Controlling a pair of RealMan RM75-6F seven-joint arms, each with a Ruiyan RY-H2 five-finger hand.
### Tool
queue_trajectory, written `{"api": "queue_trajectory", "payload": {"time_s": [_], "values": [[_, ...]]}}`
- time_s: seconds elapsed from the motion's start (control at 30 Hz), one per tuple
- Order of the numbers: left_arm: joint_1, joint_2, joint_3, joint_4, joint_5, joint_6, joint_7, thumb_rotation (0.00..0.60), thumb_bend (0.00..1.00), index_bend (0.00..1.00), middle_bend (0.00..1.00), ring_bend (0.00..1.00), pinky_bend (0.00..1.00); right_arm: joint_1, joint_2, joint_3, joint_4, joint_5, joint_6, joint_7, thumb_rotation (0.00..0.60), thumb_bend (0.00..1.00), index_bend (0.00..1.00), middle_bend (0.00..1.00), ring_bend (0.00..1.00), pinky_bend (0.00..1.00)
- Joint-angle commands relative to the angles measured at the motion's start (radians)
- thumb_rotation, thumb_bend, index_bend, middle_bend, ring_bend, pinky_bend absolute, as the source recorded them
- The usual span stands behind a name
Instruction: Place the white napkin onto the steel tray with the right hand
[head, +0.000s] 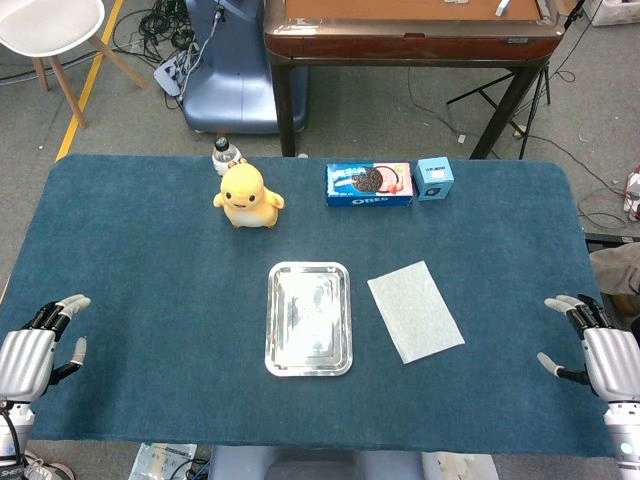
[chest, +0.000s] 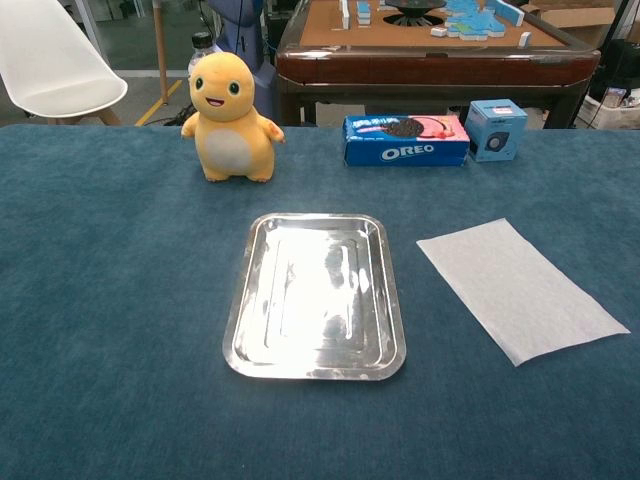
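The white napkin lies flat on the blue tablecloth, just right of the steel tray, which holds nothing. My right hand hovers at the table's right front edge, well right of the napkin, fingers apart and holding nothing. At the left front edge my left hand is likewise open with nothing in it. Neither hand shows in the chest view.
A yellow plush toy stands at the back left with a bottle behind it. An Oreo box and a small blue box sit at the back right.
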Motion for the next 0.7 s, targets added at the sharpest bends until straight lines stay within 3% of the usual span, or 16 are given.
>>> {"api": "queue_trajectory", "payload": {"time_s": [0.03,0.23,0.33,0.43,0.57,0.7], "values": [[-0.001,-0.001,0.002,0.002,0.0,-0.003,0.0,0.6,0.48,0.21,0.23,0.2,0.45,-0.001,0.001,-0.003,-0.002,-0.004,0.0,-0.001,0.6,0.16,0.25,0.23,0.13,0.28],[0.001,-0.005,0.006,0.005,-0.001,-0.004,0.008,0.6,0.48,0.21,0.24,0.2,0.45,0.0,0.005,0.003,-0.015,-0.008,0.009,0.01,0.6,0.16,0.25,0.23,0.13,0.28],[0.003,-0.004,0.006,0.004,-0.008,-0.006,0.009,0.6,0.48,0.21,0.24,0.2,0.45,0.0,-0.011,0.013,-0.005,-0.01,0.028,0.004,0.6,0.16,0.28,0.29,0.19,0.34],[0.004,0.0,0.004,-0.001,-0.01,-0.004,0.004,0.6,0.48,0.21,0.25,0.21,0.45,-0.005,-0.032,0.019,0.001,-0.022,0.055,0.0,0.6,0.1,0.32,0.42,0.34,0.5],[0.009,0.008,0.008,-0.009,0.004,0.01,-0.003,0.6,0.48,0.21,0.25,0.21,0.45,-0.002,-0.053,0.026,0.002,-0.043,0.08,-0.01,0.6,0.01,0.36,0.7,0.61,0.76],[0.017,0.019,0.011,-0.02,0.016,0.028,-0.015,0.6,0.48,0.21,0.25,0.21,0.45,0.02,-0.063,0.018,-0.009,-0.067,0.055,-0.078,0.6,0.0,0.38,0.82,0.72,0.85]]}}
